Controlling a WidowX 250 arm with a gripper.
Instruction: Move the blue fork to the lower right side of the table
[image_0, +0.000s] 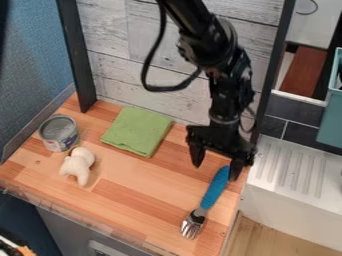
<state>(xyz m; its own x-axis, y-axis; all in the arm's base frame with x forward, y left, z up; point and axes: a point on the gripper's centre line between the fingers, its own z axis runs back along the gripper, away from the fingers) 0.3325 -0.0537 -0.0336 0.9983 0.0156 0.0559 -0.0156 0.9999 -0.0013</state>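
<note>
The gripper (216, 169) hangs over the right part of the wooden table, its two fingers spread apart. Below it lies the blue fork (215, 188), slanting across the table's lower right area. The fork's blue handle end is up by the right finger, and its metal tines point down and to the left toward the front edge. The right fingertip overlaps the handle's top end in view; whether they touch, I cannot tell. Nothing is held between the fingers.
A folded green cloth (137, 131) lies at the back of the table (143, 187). An open can (59, 133) and a white plush toy (79, 165) are at the left. A white sink unit (294, 175) adjoins the right edge; a plank wall stands behind.
</note>
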